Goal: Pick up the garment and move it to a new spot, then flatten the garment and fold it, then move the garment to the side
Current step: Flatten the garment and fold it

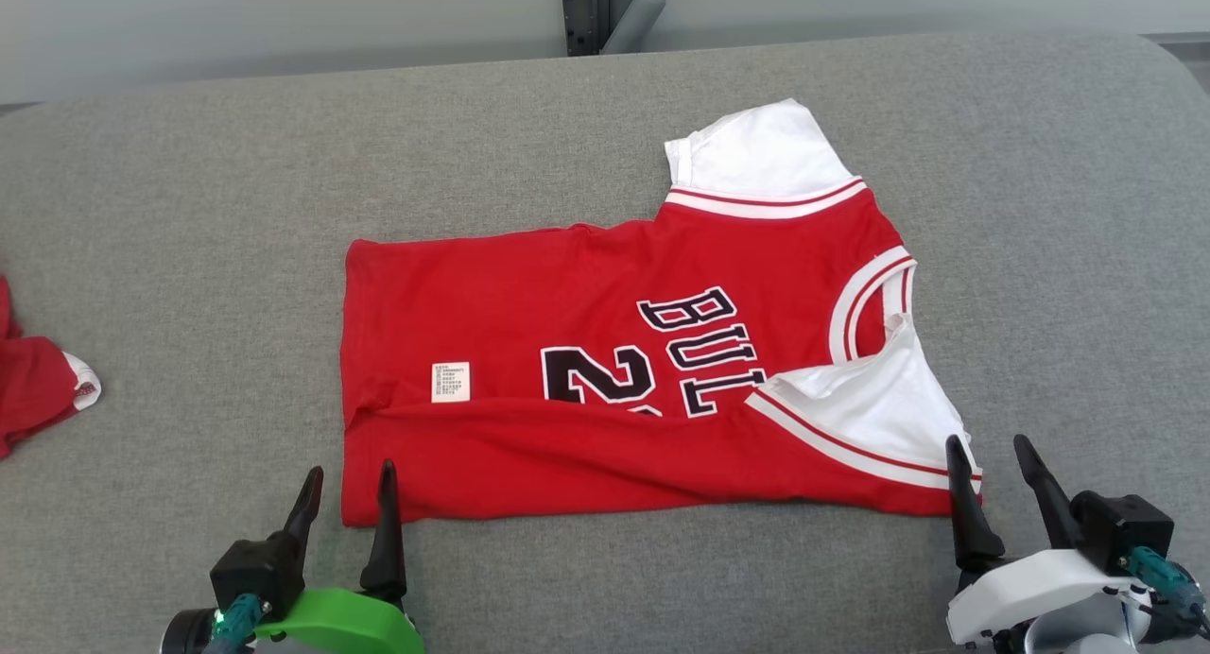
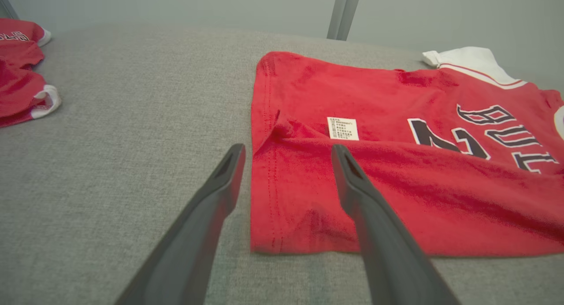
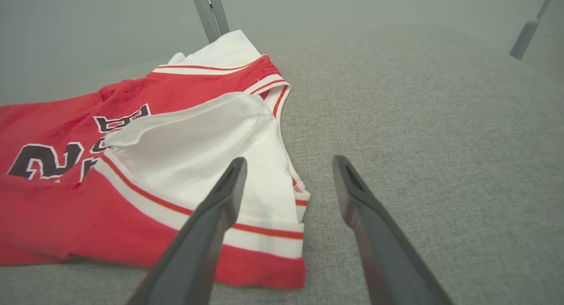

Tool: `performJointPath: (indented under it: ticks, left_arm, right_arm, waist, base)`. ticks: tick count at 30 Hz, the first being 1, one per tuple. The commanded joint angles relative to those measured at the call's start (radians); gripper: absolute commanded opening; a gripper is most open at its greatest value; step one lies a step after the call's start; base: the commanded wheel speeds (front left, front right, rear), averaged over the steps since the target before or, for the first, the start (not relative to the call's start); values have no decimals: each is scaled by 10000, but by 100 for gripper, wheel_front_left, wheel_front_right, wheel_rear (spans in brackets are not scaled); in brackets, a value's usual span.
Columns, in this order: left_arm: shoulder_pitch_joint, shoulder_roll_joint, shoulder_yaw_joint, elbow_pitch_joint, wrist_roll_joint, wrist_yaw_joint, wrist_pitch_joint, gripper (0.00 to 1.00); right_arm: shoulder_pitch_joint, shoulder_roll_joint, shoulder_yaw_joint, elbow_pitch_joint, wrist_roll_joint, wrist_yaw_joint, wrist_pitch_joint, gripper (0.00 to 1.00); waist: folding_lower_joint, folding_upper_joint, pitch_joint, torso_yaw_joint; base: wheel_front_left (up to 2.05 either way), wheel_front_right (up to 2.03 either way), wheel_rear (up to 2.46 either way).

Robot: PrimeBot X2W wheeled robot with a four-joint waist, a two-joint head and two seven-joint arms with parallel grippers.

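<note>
Left gripper (image 1: 348, 484) and right gripper (image 1: 991, 456), fingers spread wide and empty, sit at the near corners of the half-folded red-and-white cloth jersey (image 1: 586, 352) toward the front edge of the grey padded tabletop (image 1: 189, 210); each should pinch its corner and lift together, evenly.

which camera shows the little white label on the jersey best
The left wrist view: the label is nearest and largest, just past the left gripper. The head view shows the label small. The right wrist view faces the jersey at its white sleeve.
</note>
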Motion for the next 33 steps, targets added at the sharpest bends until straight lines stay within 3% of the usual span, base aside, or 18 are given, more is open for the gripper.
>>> performJointPath:
  ticks: [1, 13, 14, 15, 16, 17, 22, 33]
  left_arm:
    - [4, -3, 8, 290, -90, -114, 40, 100]
    - [-954, -323, 1, 2473, -1013, -793, 435, 100]
    - [-1051, -357, 10, 2764, -1150, -885, 493, 46]
    - [-1102, -374, 28, 2893, -1230, -950, 528, 8]
    - [-1160, -382, 30, 3015, -1250, -989, 555, 0]
    - [-1213, -360, 5, 3094, -1244, -1042, 575, 0]
    - [-1420, -154, -25, 3203, -1259, -1193, 546, 0]
    - [-624, 621, -87, 1660, -1253, -1068, 1381, 0]
  right_arm:
    - [58, 15, 90, 246, 72, 0, -20, 100]
    - [-611, -96, 442, 1985, 638, -2, -19, 100]
    - [-714, -111, 486, 2167, 842, -2, 2, 100]
    - [-752, -124, 540, 2246, 901, -2, 24, 45]
    - [-812, -153, 568, 2299, 948, -2, 23, 22]
    - [-858, -157, 587, 2343, 1013, -2, 22, 0]
    - [-838, -329, 633, 2202, 1367, -11, 20, 0]
    - [748, -283, 311, 123, 1697, -10, 738, 0]
  waist:
    - [0, -1, 98, -4]
    - [0, -1, 462, 168]
    - [0, -1, 488, 187]
    - [0, -1, 508, 192]
    - [0, -1, 527, 198]
    - [0, -1, 549, 203]
    - [0, -1, 625, 287]
    - [0, -1, 496, 415]
  base:
    - [0, 0, 0]
    - [0, 0, 0]
    - [0, 0, 0]
    - [0, 0, 0]
    - [0, 0, 0]
    - [0, 0, 0]
    - [0, 0, 0]
    - [0, 0, 0]
